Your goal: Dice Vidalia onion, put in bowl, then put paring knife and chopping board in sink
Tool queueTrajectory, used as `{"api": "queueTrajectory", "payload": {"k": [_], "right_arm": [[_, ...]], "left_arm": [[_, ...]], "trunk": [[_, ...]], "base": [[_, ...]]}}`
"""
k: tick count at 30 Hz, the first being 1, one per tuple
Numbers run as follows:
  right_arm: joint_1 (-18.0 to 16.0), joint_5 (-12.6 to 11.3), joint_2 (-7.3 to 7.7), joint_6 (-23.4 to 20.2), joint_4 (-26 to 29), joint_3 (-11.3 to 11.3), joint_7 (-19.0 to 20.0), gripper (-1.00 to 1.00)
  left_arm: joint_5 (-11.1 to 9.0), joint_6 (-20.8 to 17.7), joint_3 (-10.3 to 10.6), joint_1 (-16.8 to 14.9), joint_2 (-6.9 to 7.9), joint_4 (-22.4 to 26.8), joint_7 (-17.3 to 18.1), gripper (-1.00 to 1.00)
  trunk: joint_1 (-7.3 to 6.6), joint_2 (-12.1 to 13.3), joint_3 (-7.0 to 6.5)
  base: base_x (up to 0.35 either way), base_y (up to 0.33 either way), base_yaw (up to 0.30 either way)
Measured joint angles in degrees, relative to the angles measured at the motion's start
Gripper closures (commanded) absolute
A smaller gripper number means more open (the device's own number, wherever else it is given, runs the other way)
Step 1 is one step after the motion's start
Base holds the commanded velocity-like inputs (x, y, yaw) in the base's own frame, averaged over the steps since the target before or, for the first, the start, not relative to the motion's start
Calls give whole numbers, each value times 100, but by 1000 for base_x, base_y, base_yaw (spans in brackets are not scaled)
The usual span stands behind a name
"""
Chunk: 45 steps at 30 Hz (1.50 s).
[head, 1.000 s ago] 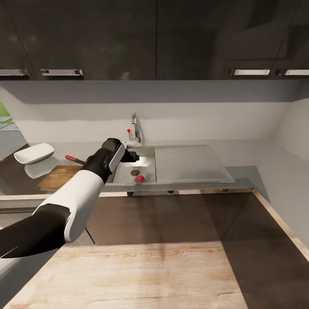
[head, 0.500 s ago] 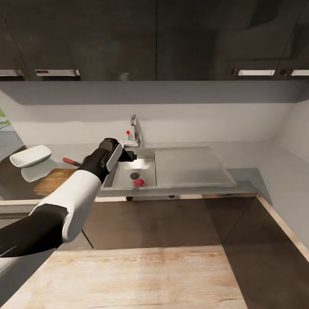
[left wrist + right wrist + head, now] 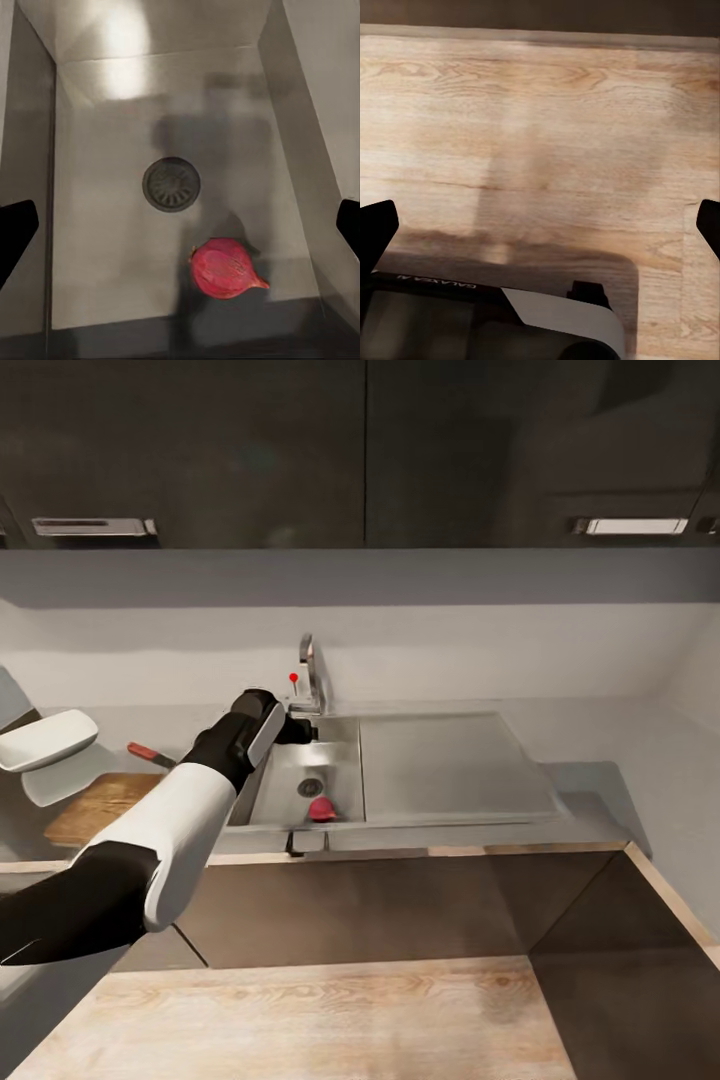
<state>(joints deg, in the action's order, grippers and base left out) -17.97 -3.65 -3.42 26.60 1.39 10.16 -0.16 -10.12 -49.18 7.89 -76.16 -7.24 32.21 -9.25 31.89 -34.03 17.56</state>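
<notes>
1. The whole kitchen view has shifted since a second ago: the upper cabinet handles have slid outward and the counter front sits lower. That reads as the robot's head or base moving closer, not the things moving.
2. The countertop (image 3: 600, 785) runs along the far wall, grey and glossy, with the wooden floor (image 3: 540, 112) below.
3. The sink (image 3: 455, 760) looms larger than before. Its basin is on the left, its flat drainboard wing on the right, and its tap (image 3: 310, 670) is at the far edge.
4. The left arm reaches over the basin's left rim, much as it did a second ago relative to the sink. The left gripper (image 3: 300, 730) hangs above the basin's far-left part, fingers spread wide and holding nothing.
5. The chopping board (image 3: 95, 807) lies left of the sink, now closer to the picture's left edge.
6. The bowl (image 3: 45, 738) stands just beyond the board's far-left corner.
7. The paring knife (image 3: 150, 755) lies at the board's far side, its red handle showing. I cannot tell whether it rests on the board.
8. The Vidalia onion (image 3: 223, 268) lies on the basin floor just on the near side of the drain (image 3: 172, 184). It looks reddish rather than pale.
9. The closer stance probably means the grasp is next. The gripper is apart from the onion and not yet over it.
10. The right gripper (image 3: 540, 217) hangs open above the floor.
</notes>
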Motion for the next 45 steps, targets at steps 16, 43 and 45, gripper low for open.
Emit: {"api": "queueTrajectory", "payload": {"k": [16,43,45], "right_arm": [[0,0,0,0,0,-1,-7,-100],[0,0,0,0,0,-1,-8,-100],[0,0,0,0,0,-1,-8,-100]], "left_arm": [[-8,-46,3,566,-86,-34,18,-100],[-22,-43,5,589,-115,-521,579,-100],[-20,-44,5,589,-115,-551,595,-100]], "trunk": [[1,0,148],[-1,-1,399],[0,-1,418]], "base": [[5,0,0],[120,0,0],[47,0,0]]}}
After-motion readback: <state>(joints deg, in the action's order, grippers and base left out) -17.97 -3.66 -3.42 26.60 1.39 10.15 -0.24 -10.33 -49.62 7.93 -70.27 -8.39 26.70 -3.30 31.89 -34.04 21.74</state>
